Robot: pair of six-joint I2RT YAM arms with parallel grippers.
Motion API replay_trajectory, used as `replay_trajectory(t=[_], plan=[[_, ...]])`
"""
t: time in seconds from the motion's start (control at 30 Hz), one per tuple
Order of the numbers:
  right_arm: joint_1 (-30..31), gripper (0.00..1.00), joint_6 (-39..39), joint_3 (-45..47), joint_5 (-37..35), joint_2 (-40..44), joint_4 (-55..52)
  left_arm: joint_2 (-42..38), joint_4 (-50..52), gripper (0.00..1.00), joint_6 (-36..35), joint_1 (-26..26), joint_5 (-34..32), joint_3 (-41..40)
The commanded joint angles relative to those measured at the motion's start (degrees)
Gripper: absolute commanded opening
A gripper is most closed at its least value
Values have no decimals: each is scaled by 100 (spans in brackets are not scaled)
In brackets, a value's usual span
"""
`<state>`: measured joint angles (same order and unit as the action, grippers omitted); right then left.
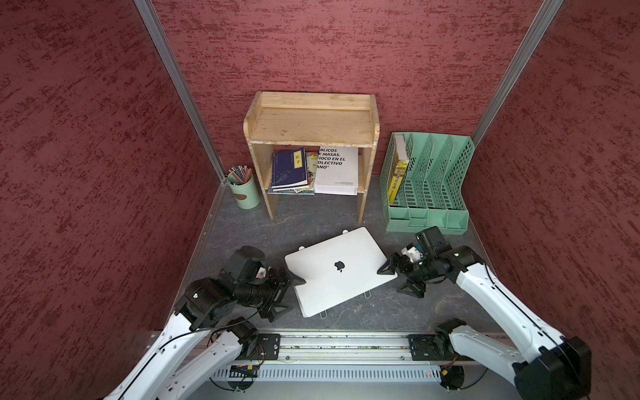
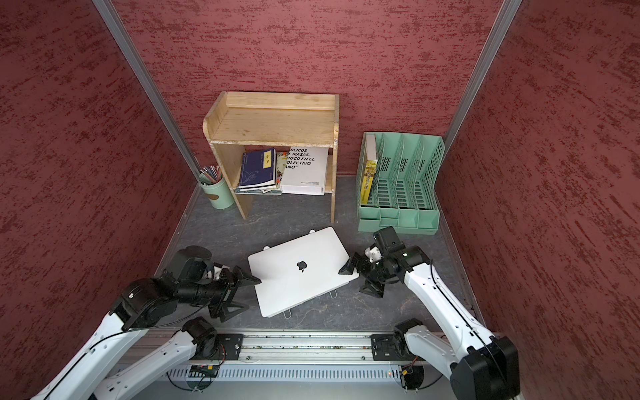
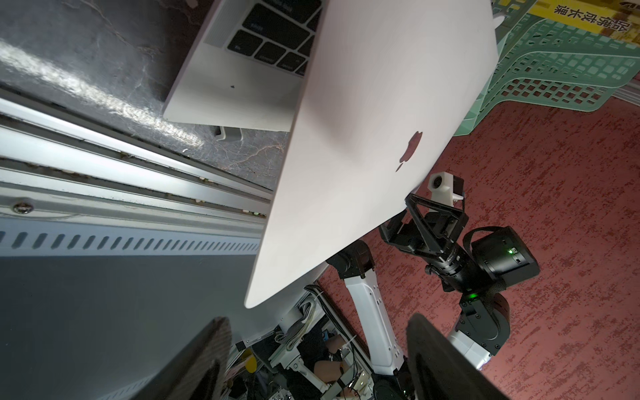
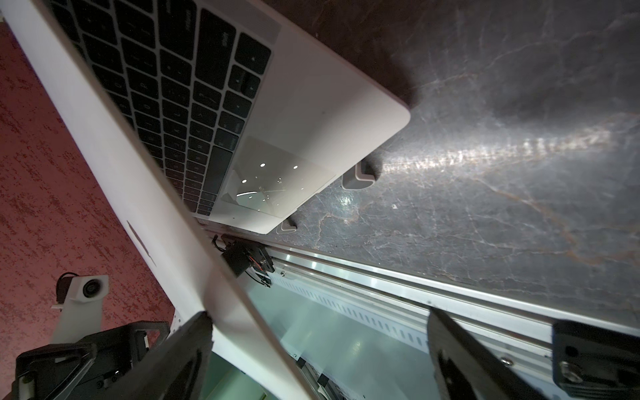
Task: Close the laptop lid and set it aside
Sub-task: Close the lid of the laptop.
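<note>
At 1 o'clock from the laptop, a green file rack with 4 slots holds a yellow book and a pale one in its leftmost slot. At 10 o'clock a green cup holds pencils. At 12 o'clock a wooden shelf keeps a blue book and a white book on its lower board.

The laptop sits mid-surface, skewed, on a white stand. The laptop lid tilts low over the black keys and is not shut. The left tool, spread wide, brackets the lid's 9 o'clock edge. The right tool, also spread, brackets its 3 o'clock corner, with 1 finger over the outer face.
</note>
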<state>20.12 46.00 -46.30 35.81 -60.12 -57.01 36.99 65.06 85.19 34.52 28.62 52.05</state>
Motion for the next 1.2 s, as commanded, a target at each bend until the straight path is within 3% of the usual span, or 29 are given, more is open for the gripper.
replay_trajectory(t=[0.0, 0.53, 1.17], plan=[[79, 98, -114, 137, -454, -155, 3, 53, -473, 82, 21, 15, -128, -75], [75, 98, -58, 346, -628, -281, 250, 423, -2590, 80, 639, 412, -851, -1163], [72, 98, -153, -52, -635, -196, -118, 621, -2483, 80, -27, 1090, -2023, -1574]])
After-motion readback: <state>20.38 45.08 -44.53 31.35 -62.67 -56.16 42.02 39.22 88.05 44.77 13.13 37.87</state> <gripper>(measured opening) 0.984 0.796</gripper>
